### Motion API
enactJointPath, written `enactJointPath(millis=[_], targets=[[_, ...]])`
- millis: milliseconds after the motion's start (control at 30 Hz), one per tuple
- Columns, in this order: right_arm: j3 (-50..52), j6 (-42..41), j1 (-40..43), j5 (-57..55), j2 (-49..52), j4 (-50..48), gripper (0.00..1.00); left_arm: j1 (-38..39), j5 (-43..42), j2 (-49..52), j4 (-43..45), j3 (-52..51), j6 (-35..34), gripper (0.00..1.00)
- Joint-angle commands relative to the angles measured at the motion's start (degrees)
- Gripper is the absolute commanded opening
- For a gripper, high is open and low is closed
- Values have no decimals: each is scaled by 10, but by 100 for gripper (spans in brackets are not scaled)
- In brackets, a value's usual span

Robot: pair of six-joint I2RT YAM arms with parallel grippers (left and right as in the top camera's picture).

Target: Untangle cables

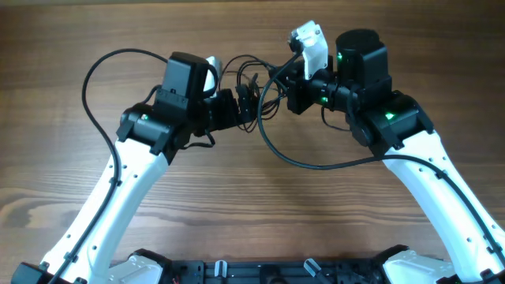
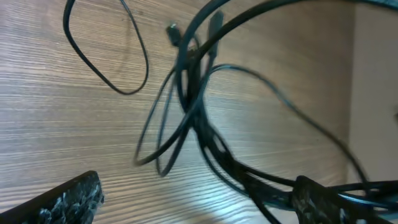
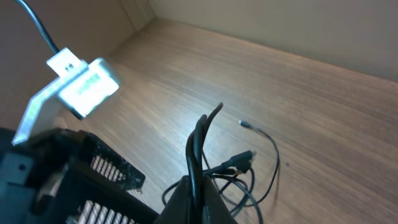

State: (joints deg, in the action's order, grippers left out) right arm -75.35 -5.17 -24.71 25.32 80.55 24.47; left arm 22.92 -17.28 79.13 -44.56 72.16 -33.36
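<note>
The right gripper (image 3: 198,194) clamps the cables (image 3: 199,140); the left gripper (image 2: 196,190) gapes wide, empty (strands cross at its five o'clock). Best pinch one strand, then draw toward nine o'clock.

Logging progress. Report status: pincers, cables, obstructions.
Left pincer open beside cables. Right pincer shut on cables, knot not yet undone. Right arm's thick lead loops close by.

We're looking at a table (image 1: 252,213) of matt, grained wood; we're seeing the cables (image 2: 184,81) showing smooth, dark, faintly glossy plastic sheathing, and we're noting the arms (image 1: 110,197) wearing glossy white plastic shells.
</note>
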Motion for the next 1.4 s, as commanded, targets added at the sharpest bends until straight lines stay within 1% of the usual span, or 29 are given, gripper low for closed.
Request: enactJointPath(millis=[0, 100, 200, 300, 333, 433, 533, 733, 867, 933, 967, 1000, 1033, 1067, 1133, 1200, 1233, 1267, 1300, 1367], targets=[[-1, -13, -2, -8, 0, -17, 4, 14, 74, -2, -23, 0, -1, 100], [-1, -16, -2, -42, 0, -38, 4, 14, 124, 3, -58, -2, -1, 100], [-1, -45, -2, -42, -1, -69, 4, 14, 145, 10, -69, -20, 2, 100], [-1, -60, -2, -34, -3, -97, 4, 14, 152, 23, -50, -70, 1, 100], [-1, -71, -2, -27, -3, -103, 4, 14, 152, 33, -26, -95, -2, 100], [-1, -71, -2, -12, -3, -103, 4, 14, 128, 53, 25, -121, -1, 100], [-1, -71, -2, -8, -3, -103, 4, 14, 92, 65, 75, -121, -1, 100], [-1, -68, -2, -13, -3, -102, 4, 14, -4, 65, 132, -121, -1, 99], [-1, -68, -2, -13, -3, -102, 4, 14, -9, 65, 169, -121, -1, 98], [-1, -69, -2, -13, -3, -102, 4, 14, -8, 65, 195, -121, 2, 96], [-1, -69, -2, -13, -3, -100, 4, 14, -4, 65, 211, -121, 1, 89], [-1, -69, -2, -13, -3, -98, 4, 14, 8, 65, 224, -121, 1, 79], [-1, -69, -2, -13, -3, -95, 4, 15, 26, 65, 234, -121, 1, 72], [-1, -69, -2, -13, -3, -92, 4, 18, 66, 66, 245, -121, 1, 58], [-1, -69, -2, -12, -3, -88, 4, 22, 107, 70, 251, -121, 1, 57], [-1, -69, -2, -8, -3, -86, 4, 24, 132, 78, 250, -121, 1, 36], [-1, -68, -2, -9, -3, -84, 4, 24, 134, 80, 248, -121, 1, 20], [-1, -68, 1, -24, -3, -79, 4, 24, 134, 80, 234, -121, 1, 9], [-1, -69, 5, -52, -3, -72, 4, 24, 133, 77, 219, -121, 1, 4], [-1, -82, 18, -122, -3, -53, 4, 23, 134, 68, 174, -121, 1, 4]])
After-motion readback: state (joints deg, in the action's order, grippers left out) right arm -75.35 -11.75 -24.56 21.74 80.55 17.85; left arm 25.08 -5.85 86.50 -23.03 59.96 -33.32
